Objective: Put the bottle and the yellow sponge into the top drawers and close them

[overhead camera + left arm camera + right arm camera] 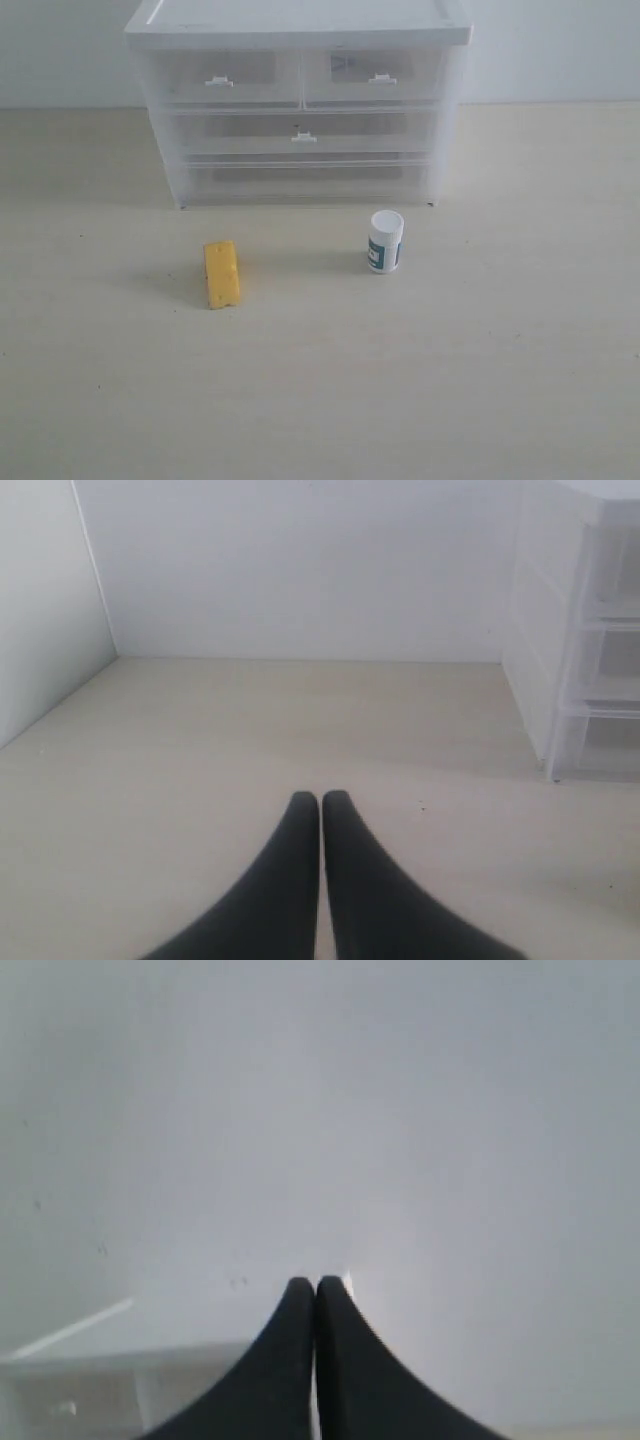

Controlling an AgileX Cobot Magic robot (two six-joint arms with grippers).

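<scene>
Bottle (385,242) and sponge (221,273) outside; top drawers (222,76) shut.

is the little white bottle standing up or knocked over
Upright: the small white plastic bottle with the teal label stands on its base, white round cap on top.

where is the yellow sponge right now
In the exterior view the yellow sponge sits on the table, left of centre, in front of the cabinet and apart from the bottle to its right.
</scene>
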